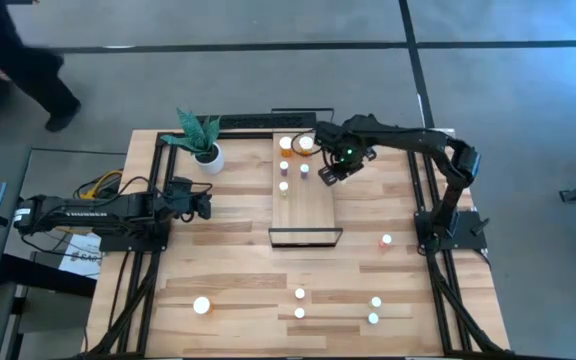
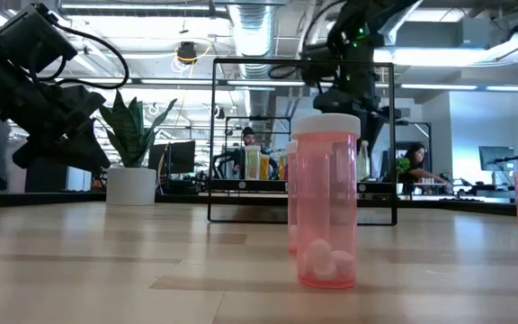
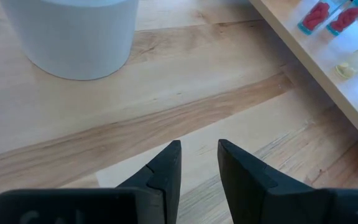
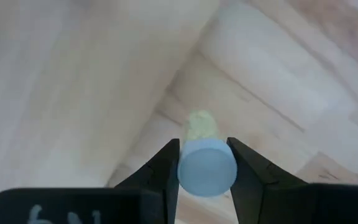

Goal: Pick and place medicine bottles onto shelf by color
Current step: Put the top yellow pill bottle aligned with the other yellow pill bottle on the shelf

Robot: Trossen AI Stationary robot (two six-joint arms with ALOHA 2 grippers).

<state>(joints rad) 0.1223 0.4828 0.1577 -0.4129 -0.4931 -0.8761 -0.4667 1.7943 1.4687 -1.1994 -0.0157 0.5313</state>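
My right gripper (image 1: pixel 328 175) hangs over the right edge of the shelf (image 1: pixel 303 210) and is shut on a small pale-yellow medicine bottle (image 4: pixel 199 126) with a white cap. Two orange bottles (image 1: pixel 296 144) and three small ones (image 1: pixel 284 168) stand upright at the shelf's far end. Several more bottles stand on the table near its front edge (image 1: pixel 300 295), and one (image 1: pixel 386 240) stands to the right of the shelf. My left gripper (image 1: pixel 206 205) waits at the table's left, partly open, holding nothing, near the white plant pot (image 3: pixel 73 37). My right gripper pinches the bottle's round white cap (image 4: pixel 188 169) between its two fingers, one on each side. The fingers come from above and point down. The bottle hangs upright below them, its pale body clear of the wood beneath.
A white pot with a green plant (image 1: pixel 206 150) stands at the far left of the table. The shelf has a black metal frame (image 1: pixel 306 238) at its near end. A pink bottle (image 2: pixel 326 207) stands close in front of the low camera. People sit in the room behind.
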